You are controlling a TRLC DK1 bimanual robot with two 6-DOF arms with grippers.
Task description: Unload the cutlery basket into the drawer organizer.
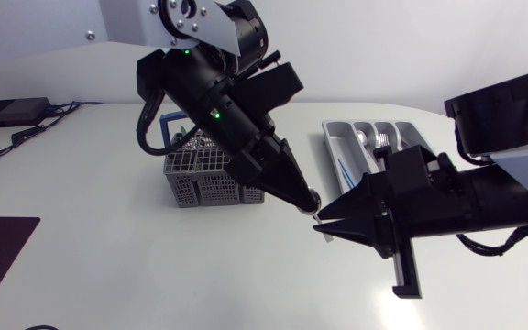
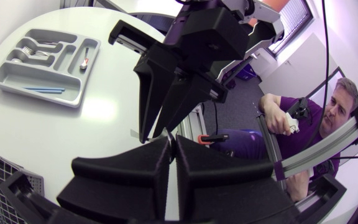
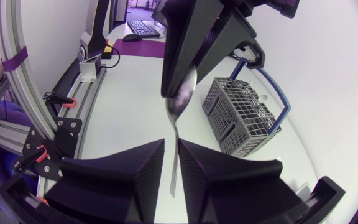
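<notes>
Partway, I judge: the organizer (image 1: 336, 147) holds several pieces, and a spoon (image 3: 178, 102) hangs between basket (image 1: 200, 179) and organizer, bowl clamped in the left gripper (image 1: 303, 198), handle inside the right gripper's (image 3: 171, 145) narrow gap, seemingly unpinched; the basket's remaining contents I cannot tell

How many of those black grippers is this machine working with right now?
2. The left gripper holds a spoon above the table, between the cutlery basket and the drawer organizer. The right gripper meets it tip to tip, at the spoon's handle.
</notes>
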